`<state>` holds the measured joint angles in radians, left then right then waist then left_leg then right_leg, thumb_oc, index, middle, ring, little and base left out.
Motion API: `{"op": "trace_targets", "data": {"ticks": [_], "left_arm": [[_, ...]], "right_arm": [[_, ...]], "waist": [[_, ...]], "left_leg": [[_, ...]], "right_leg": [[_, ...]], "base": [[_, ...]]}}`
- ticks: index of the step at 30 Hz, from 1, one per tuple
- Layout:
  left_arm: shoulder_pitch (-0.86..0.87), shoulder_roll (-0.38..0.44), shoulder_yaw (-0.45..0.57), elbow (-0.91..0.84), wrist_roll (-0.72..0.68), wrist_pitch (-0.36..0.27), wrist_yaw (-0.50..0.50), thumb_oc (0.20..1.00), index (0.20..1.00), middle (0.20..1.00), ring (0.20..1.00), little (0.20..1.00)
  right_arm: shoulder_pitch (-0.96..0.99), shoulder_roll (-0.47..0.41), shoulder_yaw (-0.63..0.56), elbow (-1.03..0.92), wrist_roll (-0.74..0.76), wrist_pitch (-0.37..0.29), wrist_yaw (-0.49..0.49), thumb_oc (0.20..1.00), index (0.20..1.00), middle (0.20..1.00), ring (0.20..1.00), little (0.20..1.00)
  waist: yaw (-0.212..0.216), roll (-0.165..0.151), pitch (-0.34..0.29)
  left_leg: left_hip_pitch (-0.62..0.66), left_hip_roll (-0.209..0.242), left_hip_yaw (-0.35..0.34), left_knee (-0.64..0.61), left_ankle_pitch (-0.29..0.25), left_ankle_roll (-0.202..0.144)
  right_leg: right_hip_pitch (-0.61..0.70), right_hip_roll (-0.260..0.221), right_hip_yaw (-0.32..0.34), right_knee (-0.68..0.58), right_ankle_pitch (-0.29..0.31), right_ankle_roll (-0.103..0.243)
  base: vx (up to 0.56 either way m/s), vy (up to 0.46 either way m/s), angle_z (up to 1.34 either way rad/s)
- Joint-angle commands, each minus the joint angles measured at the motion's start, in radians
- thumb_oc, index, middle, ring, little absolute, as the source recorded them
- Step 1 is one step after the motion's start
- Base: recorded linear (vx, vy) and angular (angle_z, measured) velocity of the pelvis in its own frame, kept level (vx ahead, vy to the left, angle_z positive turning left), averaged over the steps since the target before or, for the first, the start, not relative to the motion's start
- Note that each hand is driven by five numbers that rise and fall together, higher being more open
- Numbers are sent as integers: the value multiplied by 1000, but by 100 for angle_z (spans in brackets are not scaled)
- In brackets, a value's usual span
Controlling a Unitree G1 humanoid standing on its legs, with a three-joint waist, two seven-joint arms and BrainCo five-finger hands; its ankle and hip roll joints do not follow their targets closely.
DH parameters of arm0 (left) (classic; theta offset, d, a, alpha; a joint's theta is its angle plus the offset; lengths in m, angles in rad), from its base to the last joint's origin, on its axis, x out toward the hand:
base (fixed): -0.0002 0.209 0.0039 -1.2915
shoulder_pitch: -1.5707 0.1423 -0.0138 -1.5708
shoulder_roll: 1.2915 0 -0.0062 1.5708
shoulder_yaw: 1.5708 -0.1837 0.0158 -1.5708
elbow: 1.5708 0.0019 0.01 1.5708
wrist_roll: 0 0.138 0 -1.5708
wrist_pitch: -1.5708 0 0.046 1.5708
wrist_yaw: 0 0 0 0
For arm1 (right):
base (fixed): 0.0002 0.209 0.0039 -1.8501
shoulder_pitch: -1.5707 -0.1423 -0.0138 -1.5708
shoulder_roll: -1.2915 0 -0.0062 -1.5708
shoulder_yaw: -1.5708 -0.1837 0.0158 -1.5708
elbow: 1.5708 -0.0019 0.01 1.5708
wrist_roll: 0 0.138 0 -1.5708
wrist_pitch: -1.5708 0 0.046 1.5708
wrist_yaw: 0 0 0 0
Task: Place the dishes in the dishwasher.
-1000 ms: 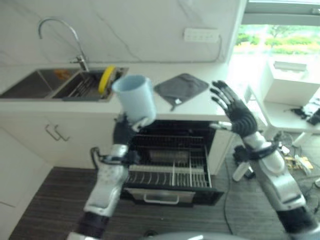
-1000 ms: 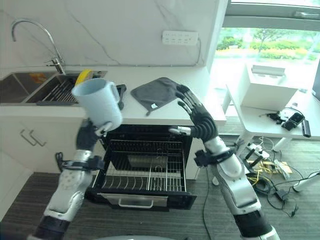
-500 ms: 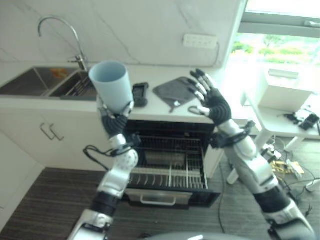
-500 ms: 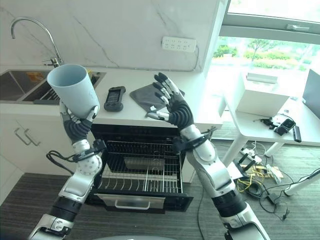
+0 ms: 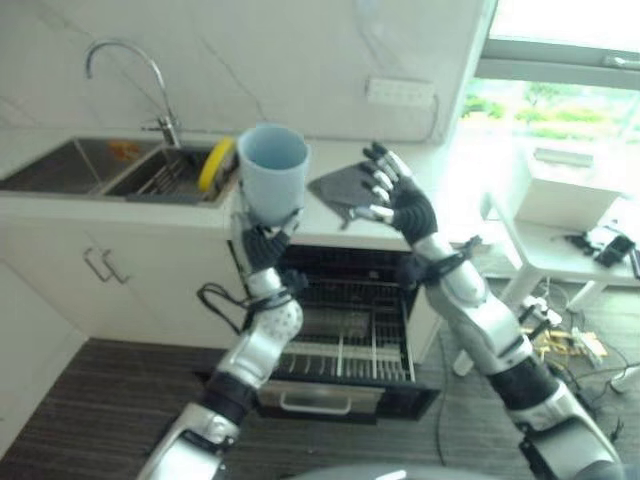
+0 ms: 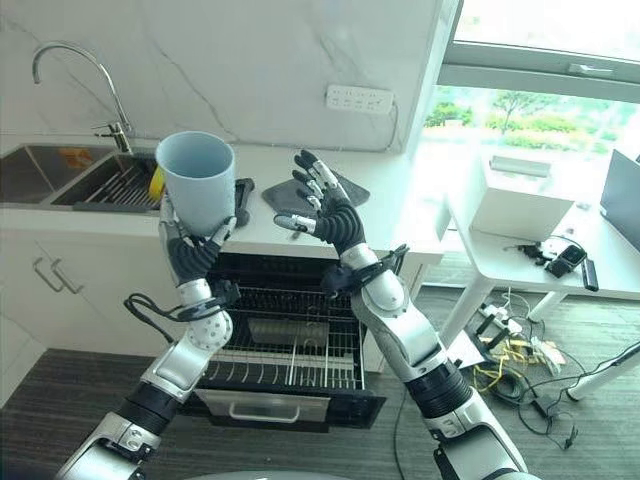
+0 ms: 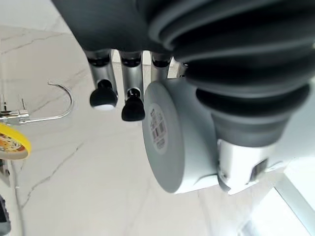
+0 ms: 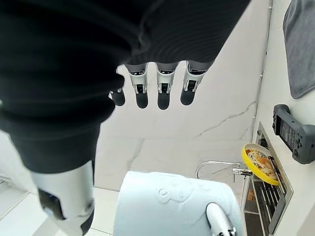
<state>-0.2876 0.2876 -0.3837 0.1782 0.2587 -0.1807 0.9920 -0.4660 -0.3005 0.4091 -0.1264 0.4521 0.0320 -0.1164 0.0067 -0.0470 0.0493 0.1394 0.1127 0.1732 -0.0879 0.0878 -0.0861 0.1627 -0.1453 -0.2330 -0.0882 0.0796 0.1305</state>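
A pale blue cup (image 6: 198,180) stands upright, mouth up, above the counter's front edge, with my left hand (image 6: 192,255) shut on its lower part. The left wrist view shows the cup's side (image 7: 167,142) against the palm, with the fingers (image 7: 103,96) beside it. My right hand (image 6: 330,215) is open just right of the cup, fingers spread and palm facing it, not touching. In the right wrist view the cup (image 8: 172,206) lies past the straight fingers (image 8: 142,96). Below both hands the dishwasher (image 6: 290,340) is open with its wire rack pulled out.
A sink with a faucet (image 5: 130,60) is at the left, and a yellow plate (image 5: 215,162) stands in its rack. A grey cloth (image 5: 340,185) and a black device (image 6: 243,190) lie on the counter. At the right, a white table carries a box (image 6: 520,195).
The cup has gone from tilted to upright. My right hand has come left, closer to the cup. The camera has shifted too.
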Motion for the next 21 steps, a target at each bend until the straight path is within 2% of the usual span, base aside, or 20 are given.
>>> {"op": "trace_targets", "data": {"ticks": [1, 4, 7, 21], "left_arm": [[-134, 9, -24, 56, 45, -5, 37, 200, 200, 200, 200, 200], [-167, 2, -66, 55, 45, 30, 36, 200, 200, 200, 200, 200], [-169, 3, -86, 56, 93, 26, 52, 200, 200, 200, 200, 200], [-173, 7, -142, 14, 119, 41, 17, 200, 200, 200, 200, 200]], "right_arm": [[-147, 50, -9, 31, -55, -41, -55, 1000, 1000, 1000, 1000, 1000], [-160, 45, 1, 28, -56, -22, -86, 1000, 1000, 1000, 1000, 1000], [-164, 41, -4, 33, -77, -21, -93, 1000, 1000, 1000, 1000, 1000], [-180, 64, 1, 44, -62, 1, -137, 1000, 1000, 1000, 1000, 1000]], "waist": [[22, -17, 15], [15, -19, 17], [17, -21, 25], [29, -26, 40]], "left_leg": [[36, -69, -36, 1, -123, 49], [31, -71, -39, 1, -122, 52], [31, -73, -45, 1, -124, 53], [27, -77, -51, 1, -118, 60]], "right_leg": [[28, 55, 1, 1, -60, -21], [23, 57, 8, 1, -57, -20], [25, 57, 8, 1, -57, -20], [23, 56, 3, 1, -49, -23]], "base": [[0, 0, 0], [0, 0, 0], [29, -17, 7], [12, -5, 4]]}}
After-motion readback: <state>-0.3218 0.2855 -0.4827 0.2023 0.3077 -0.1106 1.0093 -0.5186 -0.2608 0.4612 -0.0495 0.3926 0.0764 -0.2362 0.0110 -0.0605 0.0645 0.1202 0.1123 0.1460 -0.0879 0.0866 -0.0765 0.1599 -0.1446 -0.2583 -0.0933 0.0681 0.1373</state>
